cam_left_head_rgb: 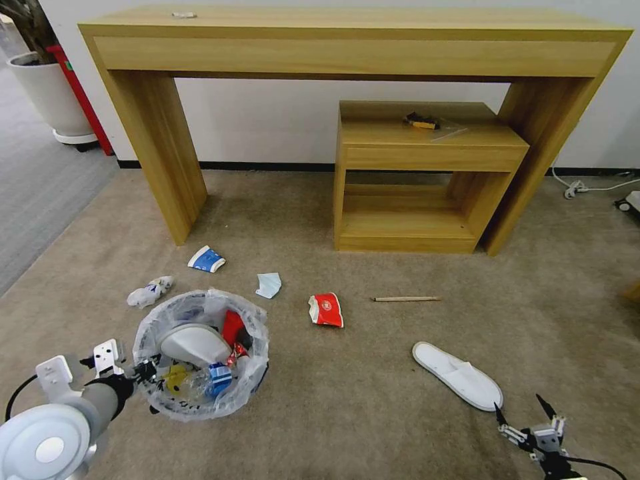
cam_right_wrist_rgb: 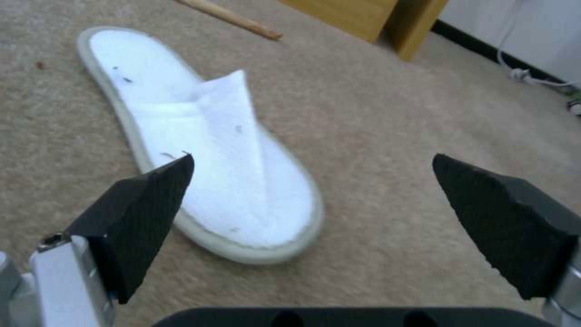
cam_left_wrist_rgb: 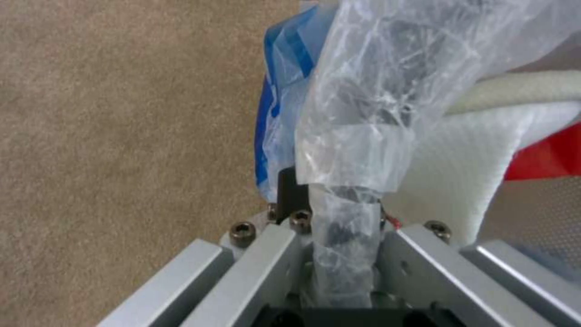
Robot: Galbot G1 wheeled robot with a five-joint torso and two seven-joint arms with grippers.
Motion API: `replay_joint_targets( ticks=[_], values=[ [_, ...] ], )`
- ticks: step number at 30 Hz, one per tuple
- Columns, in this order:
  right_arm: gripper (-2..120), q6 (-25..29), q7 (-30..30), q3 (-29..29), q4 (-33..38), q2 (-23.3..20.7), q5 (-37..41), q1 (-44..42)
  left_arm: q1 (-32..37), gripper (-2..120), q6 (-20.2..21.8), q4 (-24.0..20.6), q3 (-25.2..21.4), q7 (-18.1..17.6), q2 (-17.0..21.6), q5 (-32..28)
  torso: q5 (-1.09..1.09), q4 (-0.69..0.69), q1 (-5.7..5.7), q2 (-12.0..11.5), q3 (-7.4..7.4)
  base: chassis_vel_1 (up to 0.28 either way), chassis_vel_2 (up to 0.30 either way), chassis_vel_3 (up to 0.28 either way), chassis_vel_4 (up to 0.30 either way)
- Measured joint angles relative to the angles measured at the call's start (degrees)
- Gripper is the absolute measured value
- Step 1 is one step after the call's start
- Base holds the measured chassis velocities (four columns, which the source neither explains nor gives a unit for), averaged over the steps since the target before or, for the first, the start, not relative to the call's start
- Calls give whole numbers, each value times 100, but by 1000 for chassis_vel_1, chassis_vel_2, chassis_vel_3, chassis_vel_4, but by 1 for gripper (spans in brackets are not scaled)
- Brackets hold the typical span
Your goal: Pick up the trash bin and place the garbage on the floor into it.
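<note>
Carpet of beige pile lay under everything. The left gripper was clamped on the bag liner at the near rim of the trash bin; in the left wrist view its metal fingers pinched only the crinkled bag liner between them. Just past that grip, inside the bin, sat a white slipper, a red wrapper, and yellow and blue scraps.

The right gripper hung low with its black fingertips spread wide apart, holding nothing. A second white slipper lay flat on the floor just ahead of it, its toe end between and beyond the two tips, not touching them.

Farther from both grippers lay a wooden stick, a red wrapper, a pale blue mask, a blue-white paper cup and crumpled paper.
</note>
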Motion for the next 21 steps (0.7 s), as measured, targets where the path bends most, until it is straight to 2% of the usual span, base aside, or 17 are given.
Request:
replay_joint_targets(
  ticks=[5,9,12,21],
  values=[
    [100,32,-67,-387,-369,144,104,405,-12,0,0,16,12,1,-27,12,-1,0,0,0,0,0,0,0,0],
    [100,10,-287,-1074,-1003,311,446,1287,-36,0,0,124,26,4,-74,23,-1,1,0,0,0,0,0,0,0],
    [100,-71,-369,-1298,-1285,383,557,1602,-69,0,-5,161,20,7,-74,22,-1,1,0,0,0,0,0,0,0],
    [100,-333,-466,-1799,-1574,548,880,2101,-114,0,-15,150,20,15,-78,-11,0,0,0,0,0,0,0,0,0]
  ],
)
